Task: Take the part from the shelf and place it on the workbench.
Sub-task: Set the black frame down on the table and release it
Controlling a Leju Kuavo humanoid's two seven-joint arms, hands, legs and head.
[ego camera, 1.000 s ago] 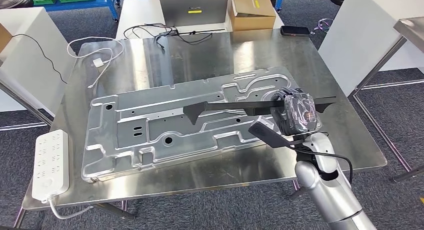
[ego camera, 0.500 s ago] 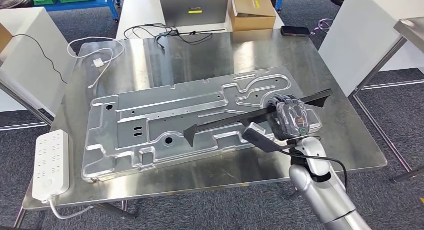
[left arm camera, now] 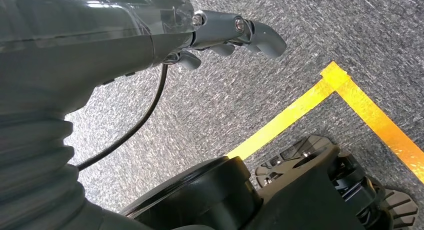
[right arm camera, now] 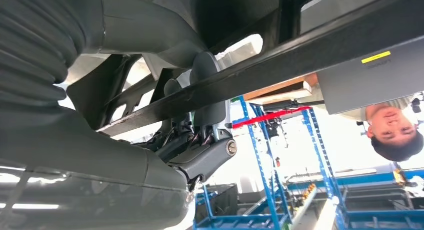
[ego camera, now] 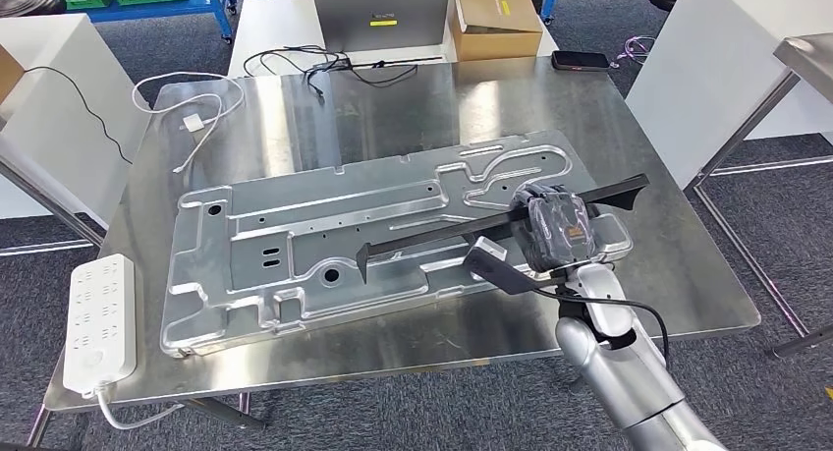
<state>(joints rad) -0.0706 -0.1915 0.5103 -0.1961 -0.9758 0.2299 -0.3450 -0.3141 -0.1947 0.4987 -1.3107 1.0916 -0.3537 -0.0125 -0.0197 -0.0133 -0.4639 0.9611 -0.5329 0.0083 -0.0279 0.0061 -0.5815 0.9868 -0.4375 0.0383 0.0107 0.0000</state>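
The part, a long black bar [ego camera: 442, 233] with angled ends, hangs tilted just above the table. My right hand [ego camera: 555, 230] grips it near its right half, with fingers wrapped around it. In the right wrist view the black bar [right arm camera: 280, 64] crosses in front of the fingers [right arm camera: 205, 89]. Under it a large stamped silver plate [ego camera: 295, 245] lies on the steel workbench [ego camera: 393, 107]. The bar's left end points down over the plate and its right end is raised. My left hand [left arm camera: 225, 32] hangs over grey floor with its fingers apart and holds nothing.
A white power strip [ego camera: 98, 318] lies at the bench's near left corner. A white charger with its cable [ego camera: 192, 122] and black cables [ego camera: 314, 63] lie at the back. Behind stand a cardboard box [ego camera: 494, 24], a phone [ego camera: 580, 60] and a laptop. A person [right arm camera: 392, 130] stands beyond.
My right hand has moved down slightly with the bar. The bar has tilted from level: its left end dropped, its right end rose.
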